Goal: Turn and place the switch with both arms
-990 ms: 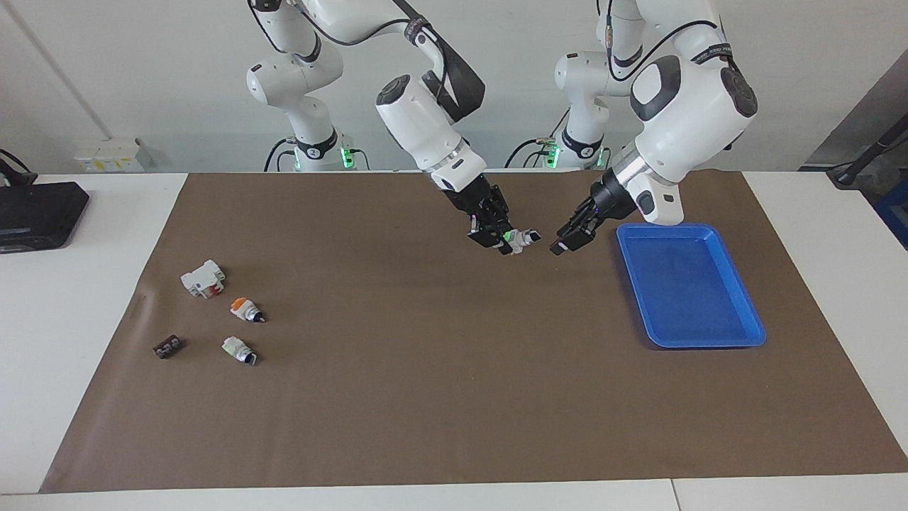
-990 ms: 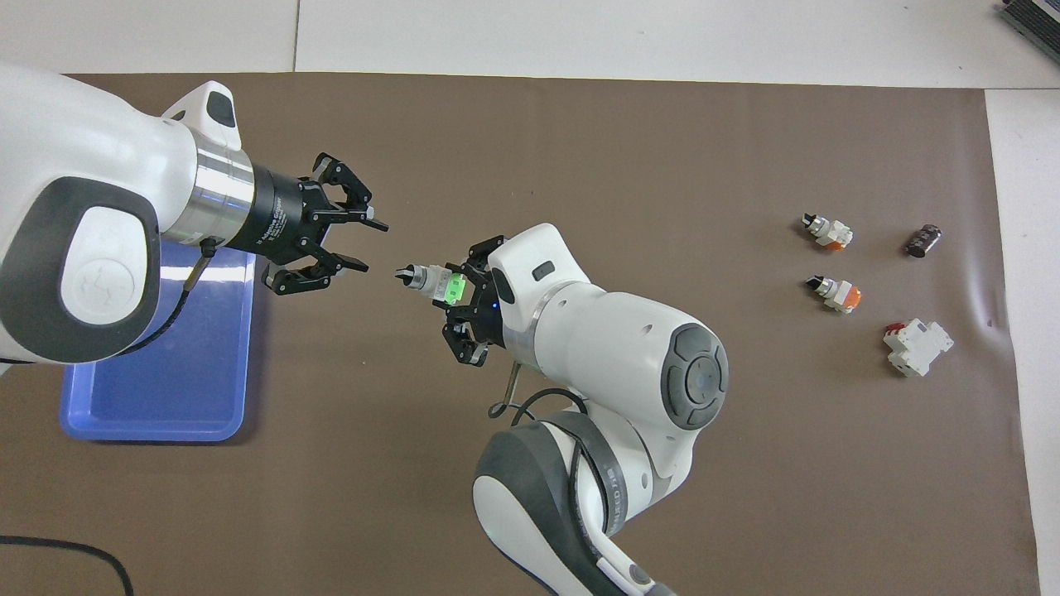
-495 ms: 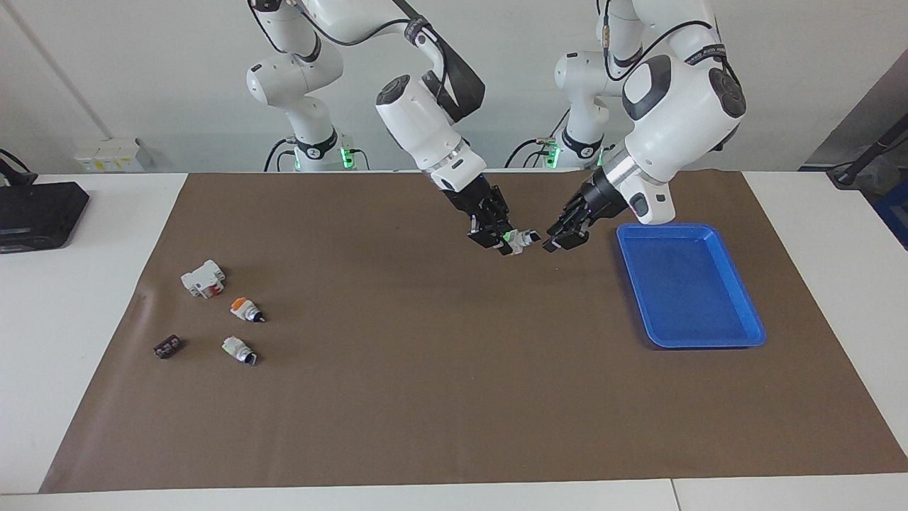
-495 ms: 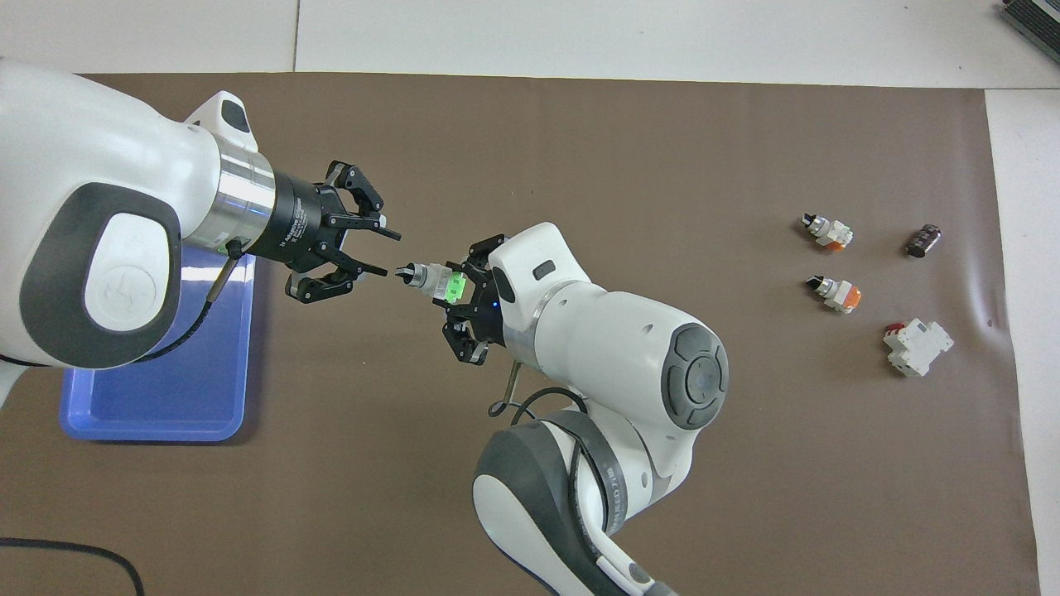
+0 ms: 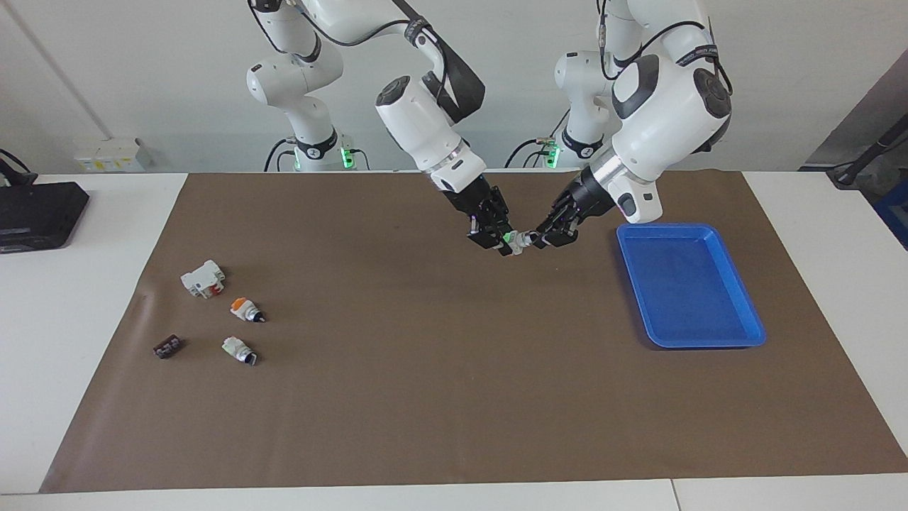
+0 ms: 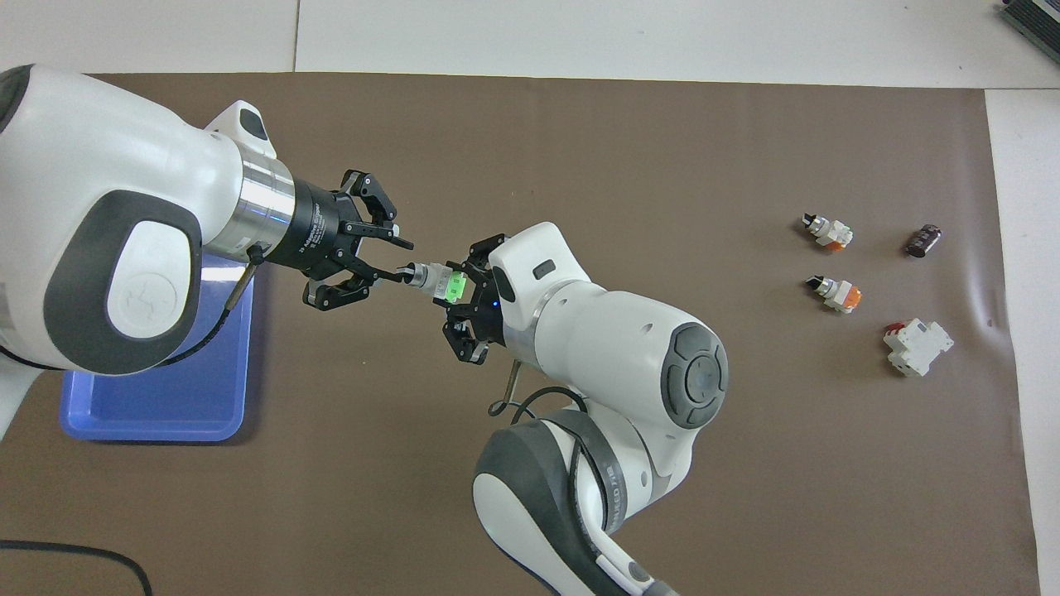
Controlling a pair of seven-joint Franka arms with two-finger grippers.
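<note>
The switch (image 5: 516, 240) (image 6: 435, 280) hangs level above the brown mat between the two arms. My right gripper (image 5: 505, 241) (image 6: 454, 288) is shut on its bright green block. The black knob end sticks out toward my left gripper (image 5: 540, 239) (image 6: 399, 261). That gripper has come in from the tray's end and is open, with the knob between its fingertips (image 6: 411, 246). A gap still shows on the knob's upper side in the overhead view.
A blue tray (image 5: 738, 333) (image 6: 149, 426) lies at the left arm's end. At the right arm's end lie an orange-ended switch (image 5: 245, 308), another small switch (image 5: 237, 349), a white block with red (image 5: 203, 278) and a small dark part (image 5: 167, 347).
My left gripper has moved the last short way to the switch's knob, and its fingers have drawn closer together. The right gripper and the switch have stayed still.
</note>
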